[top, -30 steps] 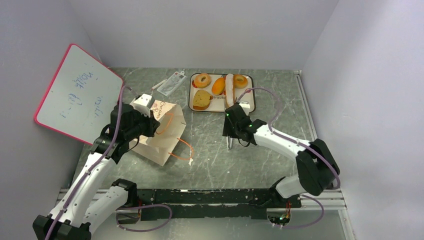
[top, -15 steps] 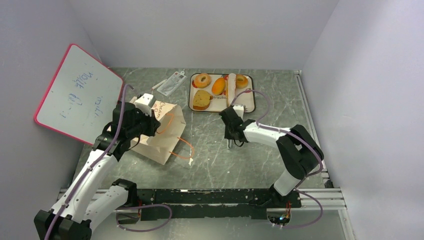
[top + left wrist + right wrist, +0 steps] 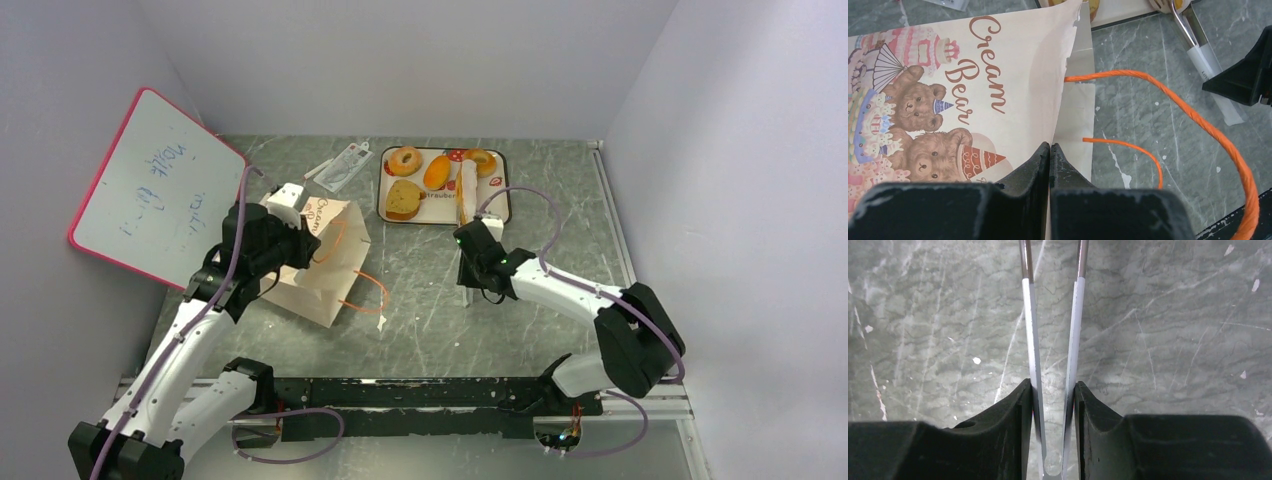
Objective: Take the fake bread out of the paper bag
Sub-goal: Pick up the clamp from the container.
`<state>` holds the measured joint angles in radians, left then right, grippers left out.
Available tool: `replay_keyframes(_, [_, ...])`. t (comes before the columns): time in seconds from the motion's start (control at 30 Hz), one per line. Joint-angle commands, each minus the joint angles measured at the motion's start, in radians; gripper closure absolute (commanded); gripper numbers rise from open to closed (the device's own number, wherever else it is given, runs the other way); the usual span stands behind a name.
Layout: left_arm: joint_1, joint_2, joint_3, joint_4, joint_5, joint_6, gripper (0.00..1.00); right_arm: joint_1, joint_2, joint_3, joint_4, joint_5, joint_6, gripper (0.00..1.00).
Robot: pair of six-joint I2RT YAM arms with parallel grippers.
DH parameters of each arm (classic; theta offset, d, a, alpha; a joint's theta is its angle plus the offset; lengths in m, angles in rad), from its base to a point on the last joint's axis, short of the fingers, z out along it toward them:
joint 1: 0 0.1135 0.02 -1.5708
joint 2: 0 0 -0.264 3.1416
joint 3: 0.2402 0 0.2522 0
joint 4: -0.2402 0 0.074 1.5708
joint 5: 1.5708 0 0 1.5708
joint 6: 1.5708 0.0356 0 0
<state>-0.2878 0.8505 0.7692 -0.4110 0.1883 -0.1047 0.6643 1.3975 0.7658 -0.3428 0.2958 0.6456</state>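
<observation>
The cream paper bag (image 3: 325, 270) printed with bears lies on its side at centre-left, its orange handles (image 3: 365, 292) trailing onto the table. My left gripper (image 3: 303, 232) is shut on the edge of the bag's mouth; the left wrist view shows the jaws (image 3: 1049, 146) pinching the paper (image 3: 998, 75). Several pieces of fake bread rest on a white tray (image 3: 497, 214) at the back, among them a ring bagel (image 3: 405, 160) and an oval bun (image 3: 436, 172). My right gripper (image 3: 466, 232) is shut on white-sleeved metal tongs (image 3: 1075, 315), whose far end (image 3: 466, 185) reaches over the tray. The bag's inside is hidden.
A pink-framed whiteboard (image 3: 150, 190) leans against the left wall. A small clear packet (image 3: 340, 165) lies behind the bag. Grey walls close in the marble table (image 3: 560, 180) at the back and on both sides. The arms' base rail (image 3: 420, 395) runs along the near edge.
The right arm swung left, then came back right and nearer, carrying the tongs a little to the right over the tray. Its jaws narrowed on the tongs. The left gripper stayed shut on the bag.
</observation>
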Motion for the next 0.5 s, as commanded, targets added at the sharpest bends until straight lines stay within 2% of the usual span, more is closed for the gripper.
replay_keyframes(0.0, [0.012,-0.027,-0.016,0.080,0.040,-0.026,0.93,0.006,-0.004,0.012,-0.058,-0.007,0.004,0.67])
replay_keyframes(0.47, [0.013,-0.073,-0.042,0.085,0.043,-0.046,0.93,-0.024,-0.017,0.088,-0.089,-0.034,0.017,0.60])
